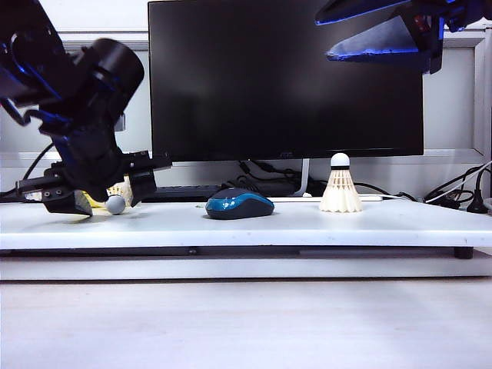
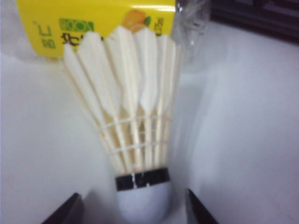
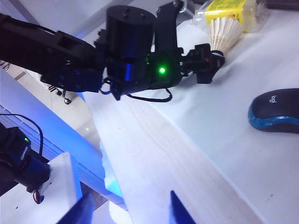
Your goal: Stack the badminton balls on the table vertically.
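On the left side of the smooth white table [image 1: 254, 227], the left gripper [image 1: 104, 201] is reaching low, its dark angular fingers [image 2: 63, 212] standing apart on either side of a lying shuttlecock [image 2: 135, 135] without visibly pressing on it. That shuttlecock is resting on its side on the tabletop, its rounded white cork tip [image 2: 142, 205] facing the wrist camera, a thin glossy black band above it, and stiff cream feathers fanning outward, bound by two rings of pale thread. Behind its feather skirt, a crinkly clear plastic bottle with a bright yellow printed label [image 2: 93, 23] is lying. The second shuttlecock [image 1: 340, 187] is standing upright on its feather skirt at the right of the table, cork upward, well apart from the first. Between them a glossy blue-and-black computer mouse [image 1: 239, 204] with a domed back is sitting. The right gripper [image 1: 384, 34] is hanging high above the table's right side, in front of a flat black monitor [image 1: 284, 77], its flat blade-like fingers [image 3: 180, 210] partly open with nothing between them.
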Controlling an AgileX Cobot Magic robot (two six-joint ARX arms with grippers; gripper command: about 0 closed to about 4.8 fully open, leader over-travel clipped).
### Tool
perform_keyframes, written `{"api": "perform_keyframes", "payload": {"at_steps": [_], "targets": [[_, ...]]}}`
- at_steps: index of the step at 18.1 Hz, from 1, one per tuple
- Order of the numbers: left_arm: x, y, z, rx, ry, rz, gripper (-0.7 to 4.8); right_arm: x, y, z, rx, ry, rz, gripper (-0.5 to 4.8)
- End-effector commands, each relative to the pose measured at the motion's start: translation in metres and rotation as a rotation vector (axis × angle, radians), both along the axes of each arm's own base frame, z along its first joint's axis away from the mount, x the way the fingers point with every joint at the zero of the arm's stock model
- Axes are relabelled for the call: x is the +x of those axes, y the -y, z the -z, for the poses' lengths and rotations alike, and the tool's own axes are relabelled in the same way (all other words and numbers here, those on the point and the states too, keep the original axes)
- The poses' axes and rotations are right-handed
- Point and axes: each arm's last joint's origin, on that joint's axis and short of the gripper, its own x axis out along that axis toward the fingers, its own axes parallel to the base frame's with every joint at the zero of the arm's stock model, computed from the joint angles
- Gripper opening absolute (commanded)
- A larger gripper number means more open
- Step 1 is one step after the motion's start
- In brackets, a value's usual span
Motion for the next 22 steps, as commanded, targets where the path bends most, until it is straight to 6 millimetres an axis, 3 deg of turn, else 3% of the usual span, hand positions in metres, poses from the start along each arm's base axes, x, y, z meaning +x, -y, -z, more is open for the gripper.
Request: {"api": "perform_keyframes", "payload": {"at_steps": [1,5,11,13,20,22], "targets": [[0.002,0.002,0.004,-0.003,-0.004,0.003,2.63,0.000,0.000,-0.003,0.006,0.019,-0.008,2.10],[0.002,0.002,0.007,0.001,-0.012,0.003,1.77,0.000,0.000,-0.003,0.006,0.019,-0.008,2.10],[-0.001,0.005,0.010,-0.070,-0.074,0.091,1.65,0.000,0.000,-0.003,0.014,-0.006,0.000,2.10],[-0.008,0.011,0.014,-0.134,-0.128,0.062,1.12,0.000,0.000,-0.003,0.015,-0.009,0.001,2.10],[-0.044,0.053,0.017,-0.288,-0.024,-0.216,1.33,-0.003,0.001,0.004,-0.005,-0.113,0.010,2.10],[-0.047,0.058,0.015,-0.362,0.015,-0.271,1.61,-0.004,0.001,0.006,-0.012,-0.138,0.010,2.10]]}}
